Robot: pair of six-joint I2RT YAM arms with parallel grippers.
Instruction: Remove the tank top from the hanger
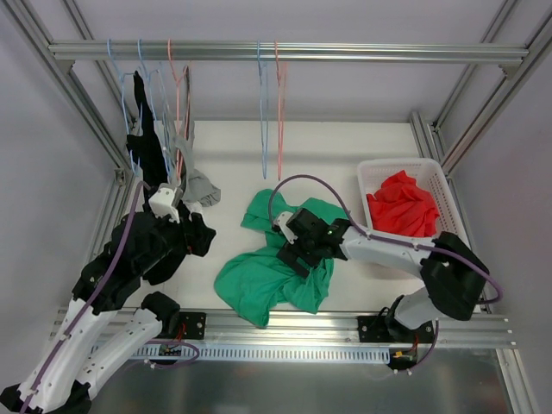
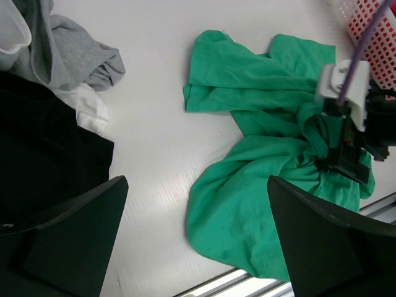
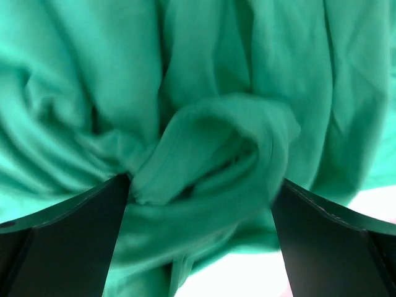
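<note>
- The green top (image 1: 259, 280) lies crumpled on the white counter (image 1: 345, 147), near the front edge and between the two arms. It is off the hanger.
- The right claw (image 1: 293, 256) is low over the right part of the green top and points down into the cloth.
- In the right wrist view its jaws are spread wide. A raised fold of the green cloth sits between the two fingers (image 3: 68, 241), but they do not pinch it, so this claw holds nothing.
- The left claw (image 1: 197, 235) is at the left side of the counter, over a black cloth (image 2: 43, 154).
- In the left wrist view its jaws are spread wide too, with nothing gripped. Beyond the gap I see bare counter and the near edge of the green top.
- Just beside the black cloth are a grey cloth (image 2: 74, 52) and a small white piece (image 2: 90, 111), which touch each other.
- A metal rail (image 1: 345, 52) runs above the back of the counter. Two hangers (image 1: 262, 112), one blue and one pink, hang bare near its middle, close together.
- At the left end of the rail there are more hangers, and dark clothes (image 1: 148, 147) hang from them.
- A white basket (image 1: 379, 168) stands at the right side of the counter, with a red cloth (image 1: 401, 205) in it.
- The basket is near the green top but does not touch it.
</note>
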